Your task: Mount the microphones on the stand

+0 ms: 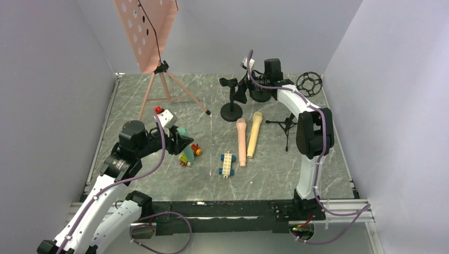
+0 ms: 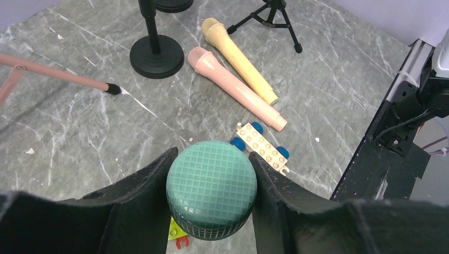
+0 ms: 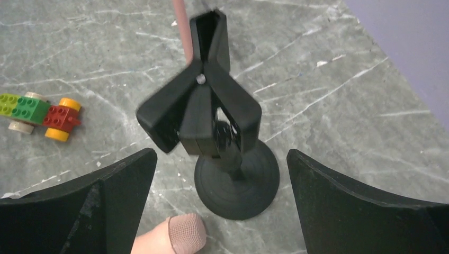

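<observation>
Clamping mint-green round-headed microphone [image 2: 212, 196] at head, left gripper [image 2: 212, 156]. Right gripper [image 3: 219, 154] wide apart; black round-based clip stand [image 3: 202, 106] ahead, centred.

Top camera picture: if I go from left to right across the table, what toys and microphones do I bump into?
First the mint green round-headed microphone held in the left hand → cream toy-brick car with blue wheels → salmon pink stick microphone → pale tan-yellow stick microphone → small black tripod.
</observation>
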Controlling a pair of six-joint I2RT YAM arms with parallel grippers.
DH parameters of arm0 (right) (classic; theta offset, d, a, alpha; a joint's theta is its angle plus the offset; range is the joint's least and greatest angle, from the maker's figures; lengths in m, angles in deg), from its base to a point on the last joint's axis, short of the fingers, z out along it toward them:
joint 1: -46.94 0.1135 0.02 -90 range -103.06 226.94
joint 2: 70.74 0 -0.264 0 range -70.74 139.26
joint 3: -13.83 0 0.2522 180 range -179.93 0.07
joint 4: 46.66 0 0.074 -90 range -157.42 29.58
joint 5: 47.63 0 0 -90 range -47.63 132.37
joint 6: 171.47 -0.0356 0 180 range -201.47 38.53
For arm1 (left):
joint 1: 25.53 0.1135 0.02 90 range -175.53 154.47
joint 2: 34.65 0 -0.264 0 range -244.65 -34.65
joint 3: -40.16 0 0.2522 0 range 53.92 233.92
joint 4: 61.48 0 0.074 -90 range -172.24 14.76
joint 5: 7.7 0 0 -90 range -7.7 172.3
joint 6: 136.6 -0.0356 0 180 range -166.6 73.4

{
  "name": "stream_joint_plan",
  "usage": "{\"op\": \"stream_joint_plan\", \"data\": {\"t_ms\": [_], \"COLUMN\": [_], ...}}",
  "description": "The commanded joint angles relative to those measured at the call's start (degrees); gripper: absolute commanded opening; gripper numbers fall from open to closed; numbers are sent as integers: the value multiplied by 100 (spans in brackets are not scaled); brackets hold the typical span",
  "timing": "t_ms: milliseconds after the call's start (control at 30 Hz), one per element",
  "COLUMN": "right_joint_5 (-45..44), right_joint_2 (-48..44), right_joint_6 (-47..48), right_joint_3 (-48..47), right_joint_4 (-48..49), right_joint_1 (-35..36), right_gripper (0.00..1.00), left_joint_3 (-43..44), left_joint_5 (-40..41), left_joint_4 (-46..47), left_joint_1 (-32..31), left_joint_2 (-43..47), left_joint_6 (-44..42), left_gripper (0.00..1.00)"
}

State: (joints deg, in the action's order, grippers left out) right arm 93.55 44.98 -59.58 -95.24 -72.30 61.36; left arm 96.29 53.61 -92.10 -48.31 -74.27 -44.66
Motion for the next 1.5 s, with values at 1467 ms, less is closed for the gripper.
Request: {"op": "stream_joint_plan", "data": {"t_ms": [1467], "right_joint_5": [1371], "right_joint_2": [491], "right_joint_6": [-1540], "right_joint_3": [479], "right_joint_4": [2779], "right_joint_1": [-106], "right_gripper": [60], "left_joint_3": [190], "left_joint_5": [-172], "left_joint_4": [267], "left_joint_1": [37], "left_joint_2": [174], "left_joint_6": [569], "left_gripper": [3]}}
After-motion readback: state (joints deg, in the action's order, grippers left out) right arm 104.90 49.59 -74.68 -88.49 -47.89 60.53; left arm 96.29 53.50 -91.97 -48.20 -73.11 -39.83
